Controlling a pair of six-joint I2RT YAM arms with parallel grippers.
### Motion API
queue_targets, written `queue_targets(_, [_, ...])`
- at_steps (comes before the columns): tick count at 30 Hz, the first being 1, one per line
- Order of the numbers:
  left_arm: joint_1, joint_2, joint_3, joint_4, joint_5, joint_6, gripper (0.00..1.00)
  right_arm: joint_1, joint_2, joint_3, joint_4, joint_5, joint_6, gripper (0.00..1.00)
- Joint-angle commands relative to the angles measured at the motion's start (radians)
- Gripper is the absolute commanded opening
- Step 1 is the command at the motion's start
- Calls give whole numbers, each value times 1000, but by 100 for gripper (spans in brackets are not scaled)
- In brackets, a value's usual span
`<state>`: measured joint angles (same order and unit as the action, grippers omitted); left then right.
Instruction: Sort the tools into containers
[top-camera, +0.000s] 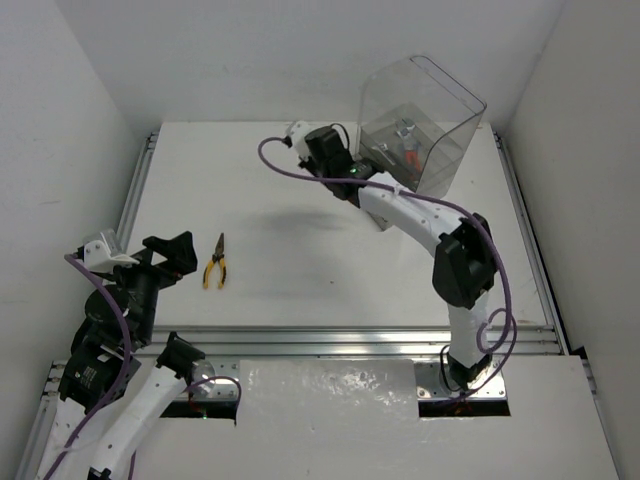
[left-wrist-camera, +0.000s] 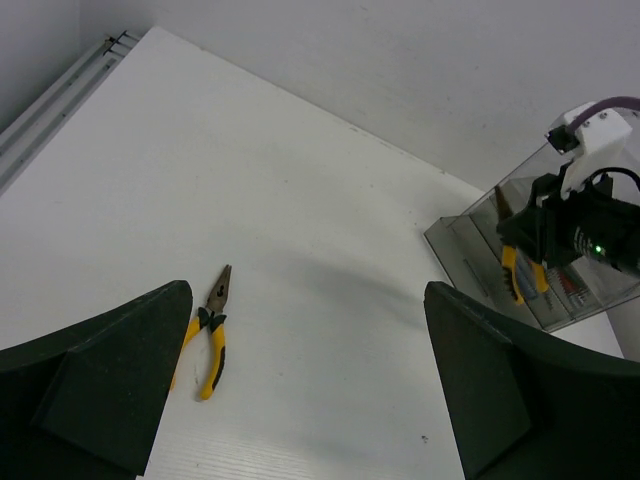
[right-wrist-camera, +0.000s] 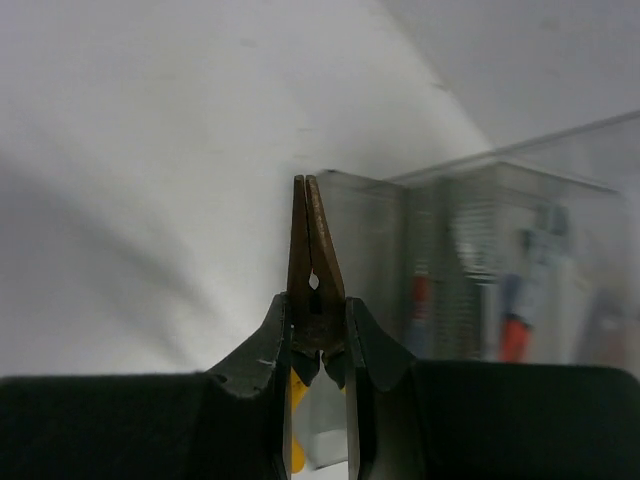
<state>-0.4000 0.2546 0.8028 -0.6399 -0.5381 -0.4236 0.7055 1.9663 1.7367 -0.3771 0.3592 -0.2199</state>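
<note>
Right pincer (right-wrist-camera: 318, 345) clamped on yellow-handled pliers (right-wrist-camera: 313, 250) beside the far-right transparent box (top-camera: 440, 110), left pincer (top-camera: 172, 255) wide open, second pliers (top-camera: 215, 262) lying on bench (top-camera: 300, 270) just right of it

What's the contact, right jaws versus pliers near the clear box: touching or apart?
Touching. Right wrist view: the right gripper has its jaws pressed on both sides of the pliers, no gap.

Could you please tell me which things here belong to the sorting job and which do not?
Job: loose pliers; gripped pliers in right gripper; clear box; tools inside it.
Not the job: white sheet at near edge; purple cable.
</note>
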Motion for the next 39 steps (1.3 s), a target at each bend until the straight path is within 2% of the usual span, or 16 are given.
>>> queue_targets(1, [-10,0,3,23,-5,0,100,-57,83,21,223,311,-233,0])
queue_targets(4, [-10,3,3,23,-6,0,100,-66,136,-20,425,437,-394,0])
queue_targets(7, [-10,9,3,22,-6,0,100,-75,196,-19,510,480,-482,0])
queue_targets(13, [-10,21,3,20,-6,0,100,-104,281,17,437,475,-438,1])
queue_targets(15, [-11,25,4,20,-8,0,100,-103,302,23,380,462,-397,10])
queue_targets(16, [-10,26,4,22,-7,0,100,-104,307,21,363,458,-388,20])
queue_targets(17, [-10,44,7,20,-5,0,100,-107,330,59,245,442,-334,43])
queue_targets(18, [-10,44,7,20,-5,0,100,-107,336,73,221,442,-316,43])
queue_targets(19, [-10,49,9,22,0,3,100,-109,339,89,181,432,-293,58])
queue_targets(21, [-10,93,12,19,4,6,100,-107,338,160,40,403,-206,64])
queue_targets(28, [-10,369,87,-44,85,-79,100,-109,247,303,-206,328,-33,78])
queue_targets(31, [-7,550,91,-20,133,-132,100,-110,151,307,-311,224,100,89])
queue_targets(33, [9,716,125,-20,189,-130,100,-121,56,275,-397,-1,209,90])
queue_targets(34, [45,832,143,-29,211,-123,100,-127,19,205,-399,-179,267,90])
queue_targets(37, [107,1039,222,-69,236,-63,100,-129,-146,-19,-333,-353,312,95])
queue_targets(39, [156,1115,272,-93,220,-38,100,-127,-219,-133,-254,-471,349,95])
